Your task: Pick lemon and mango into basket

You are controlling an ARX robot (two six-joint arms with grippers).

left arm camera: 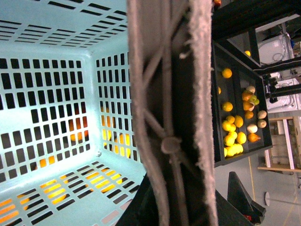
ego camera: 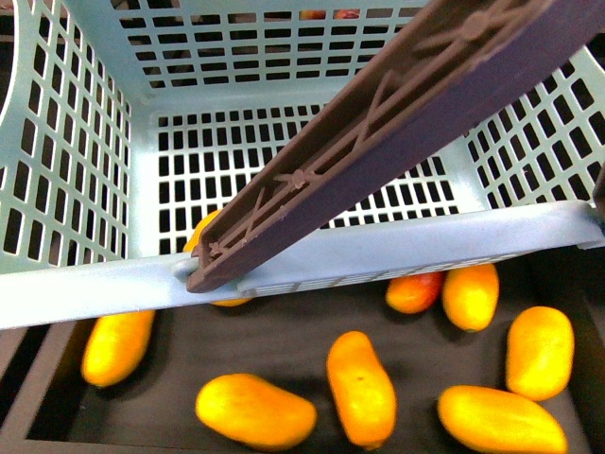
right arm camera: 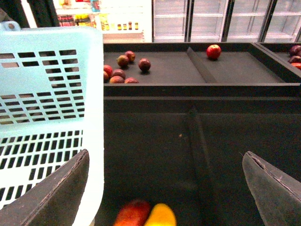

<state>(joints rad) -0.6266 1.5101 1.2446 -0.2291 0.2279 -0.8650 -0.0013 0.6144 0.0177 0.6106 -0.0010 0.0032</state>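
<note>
The aqua basket [ego camera: 378, 251] fills the upper front view, held above a black tray, with a yellow-orange fruit lying inside it. Its brown handle [ego camera: 378, 142] crosses it diagonally. My left gripper [left arm camera: 176, 202] is shut on that handle [left arm camera: 164, 117], which runs between its dark fingers. Several mangoes lie in the tray below the basket, such as one mango [ego camera: 255, 410] and another [ego camera: 360, 388]. My right gripper [right arm camera: 164, 188] hangs open beside the basket wall [right arm camera: 47, 94], above a mango [right arm camera: 160, 215]. Small round yellow fruits that look like lemons [left arm camera: 227, 106] sit on a far shelf.
A reddish fruit [ego camera: 413, 291] lies among the mangoes, seen also as a red fruit [right arm camera: 134, 213] under my right gripper. Black shelf bins with dividers [right arm camera: 197, 66] hold red apples [right arm camera: 213, 51] behind. The tray's front rim [ego camera: 57, 378] borders the mangoes.
</note>
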